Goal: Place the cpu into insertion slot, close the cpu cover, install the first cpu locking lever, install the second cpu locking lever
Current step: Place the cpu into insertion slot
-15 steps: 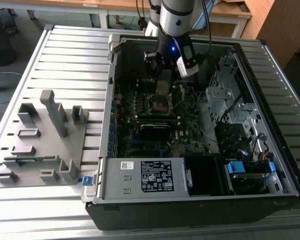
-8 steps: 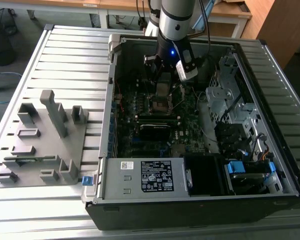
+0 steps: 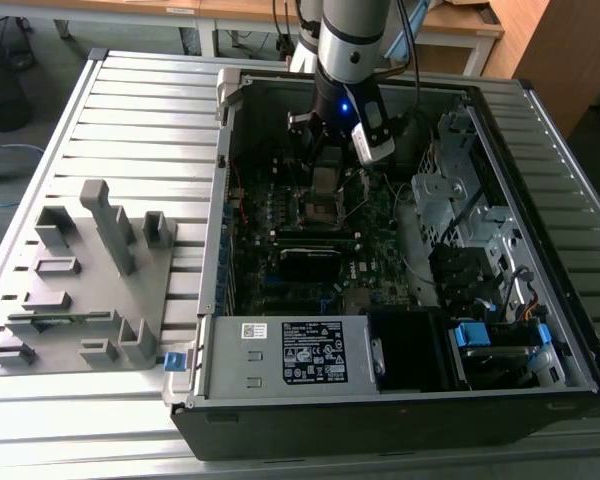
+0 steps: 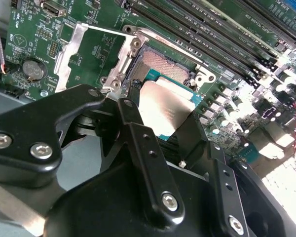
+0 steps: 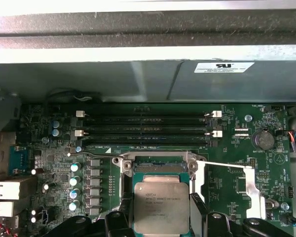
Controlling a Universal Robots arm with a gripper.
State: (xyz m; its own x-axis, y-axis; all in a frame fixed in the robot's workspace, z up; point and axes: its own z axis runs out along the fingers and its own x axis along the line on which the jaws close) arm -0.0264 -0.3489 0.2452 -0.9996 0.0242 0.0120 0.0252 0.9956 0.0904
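Clamped in the gripper (image 5: 161, 211) by two opposite edges, the cpu (image 5: 161, 197); held just over the insertion slot (image 5: 158, 166), not yet seated; beside the slot, in the second wrist view, lying open, the cpu cover (image 4: 65, 52).

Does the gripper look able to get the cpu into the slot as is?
Probably yes: the cover is swung open, clear of the slot, and the gripper holds the cpu close by it with nothing between.
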